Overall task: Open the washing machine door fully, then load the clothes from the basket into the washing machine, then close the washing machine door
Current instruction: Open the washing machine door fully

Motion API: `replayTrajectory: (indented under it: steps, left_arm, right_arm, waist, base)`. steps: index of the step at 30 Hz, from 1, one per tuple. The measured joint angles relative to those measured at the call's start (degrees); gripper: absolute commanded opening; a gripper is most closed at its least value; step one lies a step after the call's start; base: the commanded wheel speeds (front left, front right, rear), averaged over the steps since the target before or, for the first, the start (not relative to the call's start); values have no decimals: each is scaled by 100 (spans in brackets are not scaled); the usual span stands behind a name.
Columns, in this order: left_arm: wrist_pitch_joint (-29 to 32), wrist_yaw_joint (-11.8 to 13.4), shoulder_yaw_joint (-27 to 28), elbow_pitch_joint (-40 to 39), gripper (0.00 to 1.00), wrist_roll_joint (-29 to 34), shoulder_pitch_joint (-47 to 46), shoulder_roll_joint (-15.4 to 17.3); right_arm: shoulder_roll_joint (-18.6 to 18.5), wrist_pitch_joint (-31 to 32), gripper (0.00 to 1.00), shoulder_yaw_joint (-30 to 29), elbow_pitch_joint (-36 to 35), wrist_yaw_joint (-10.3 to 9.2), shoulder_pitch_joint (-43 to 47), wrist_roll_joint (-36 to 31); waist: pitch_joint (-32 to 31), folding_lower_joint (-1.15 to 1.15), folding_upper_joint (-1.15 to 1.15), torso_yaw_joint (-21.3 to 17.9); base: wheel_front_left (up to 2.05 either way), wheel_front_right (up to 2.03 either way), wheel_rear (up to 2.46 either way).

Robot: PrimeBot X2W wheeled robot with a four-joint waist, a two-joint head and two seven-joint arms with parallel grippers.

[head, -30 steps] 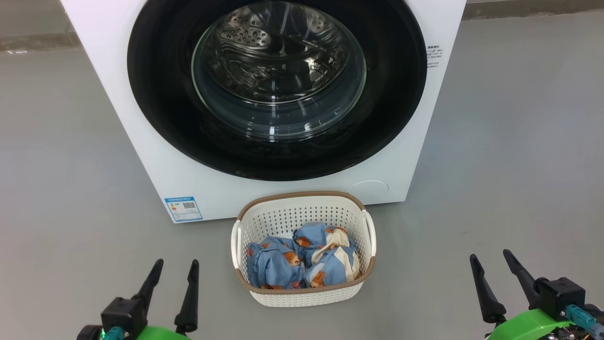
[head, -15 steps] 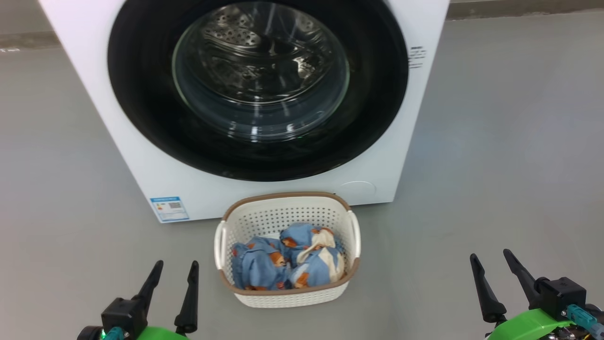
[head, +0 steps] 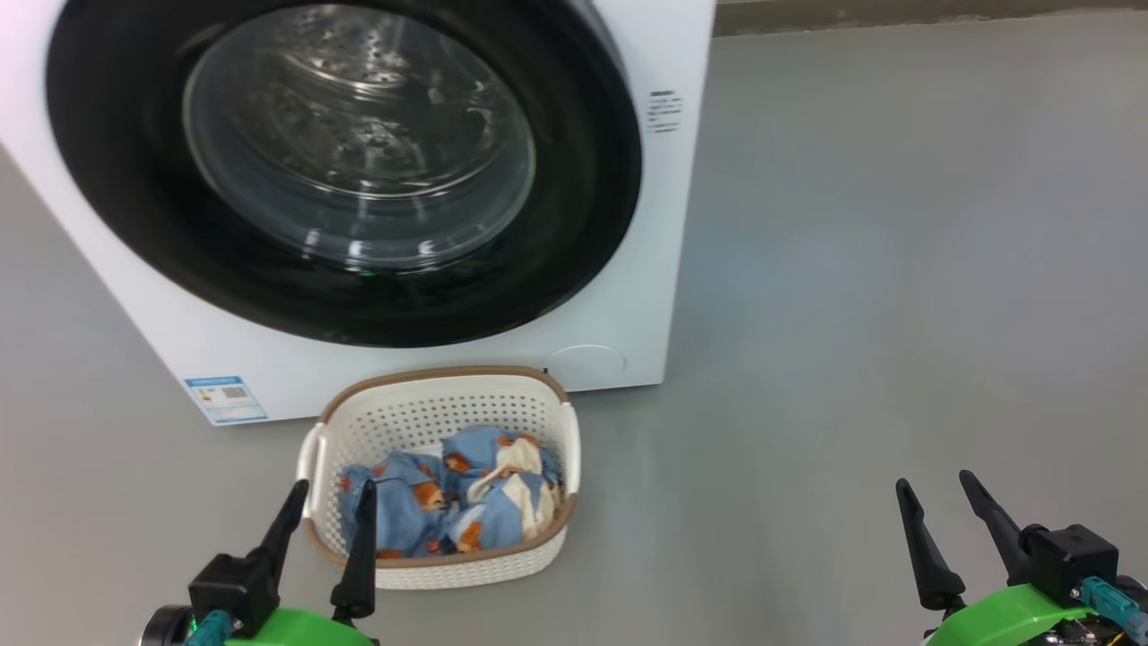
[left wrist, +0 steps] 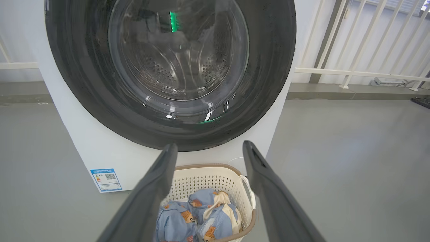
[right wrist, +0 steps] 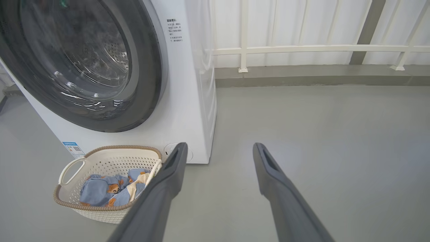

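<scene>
Soft, even daylight with faint shadows; white glare streaks on the washing machine door [head: 359, 170] glass; head view slightly blurred.

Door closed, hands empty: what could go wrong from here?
The cream perforated plastic basket sits beneath the glossy black round door; the swinging door might knock it. The light-blue bear-print clothes lie bunched together; the open left hand may lift several and drop one.

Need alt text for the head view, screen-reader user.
A white front-loading washing machine with its black-rimmed door closed stands on a grey floor, a cream basket of blue bear-print clothes in front of it. Both grippers are open and empty: the left gripper at lower left by the basket, the right gripper at lower right.
</scene>
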Motion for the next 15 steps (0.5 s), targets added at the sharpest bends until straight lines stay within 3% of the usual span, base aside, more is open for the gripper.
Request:
replayTrajectory:
  steps: [7, 15]
  left_arm:
    - [0, 0, -30, -11, 100, 0, 0, -9]
    - [0, 0, -36, 9, 100, 1, 0, -7]
  right_arm:
    - [-2, 0, 100, -7, -7, 0, -3, 0]
    - [-1, 0, 100, -10, -16, 0, -3, 1]
  waist:
    - [-5, 0, 0, -10]
    - [-13, 0, 0, -1]
  base:
    - [51, 51, -102]
    - [4, 4, -9]
